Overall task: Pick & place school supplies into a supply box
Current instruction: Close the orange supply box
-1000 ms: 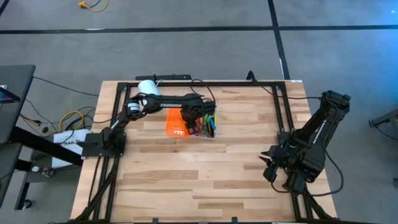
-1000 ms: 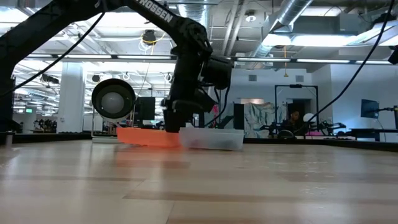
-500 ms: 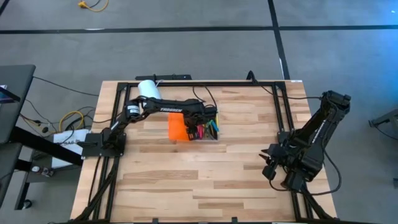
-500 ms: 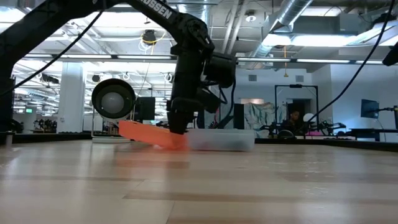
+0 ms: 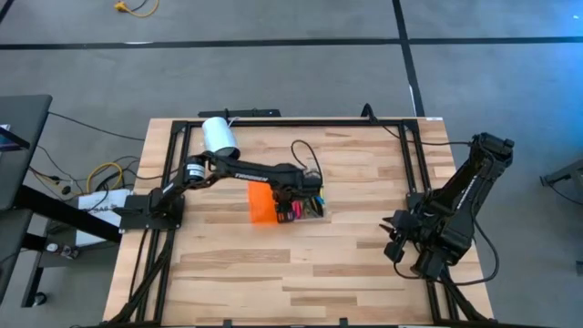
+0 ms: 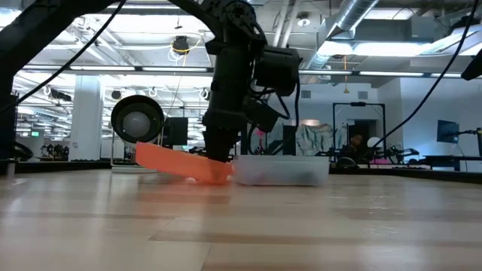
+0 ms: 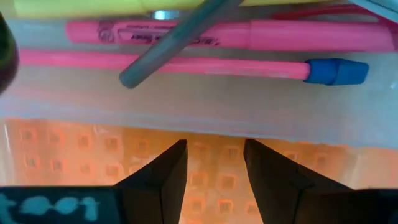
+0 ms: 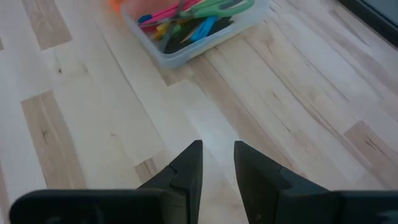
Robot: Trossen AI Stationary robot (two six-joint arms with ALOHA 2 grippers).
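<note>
Left end effector (image 5: pixel 284 195): I see it down over the pencil case at mid-desk, its fingers (image 7: pixel 163 180) a little apart above the orange lid (image 5: pixel 261 202), pinching nothing
Pencil case (image 5: pixel 290 206): clear tray (image 6: pixel 282 170) flat on the desk (image 5: pixel 346 255), lid hinged open to its left and tilted
School supplies (image 8: pixel 186 20): I see pink pens, a blue-capped one and green-handled scissors lying in the tray
Right end effector (image 5: pixel 398 246): parked at the desk's right edge, fingers slightly spread, empty
White cylinder (image 5: pixel 218 135): far-left corner of the desk
</note>
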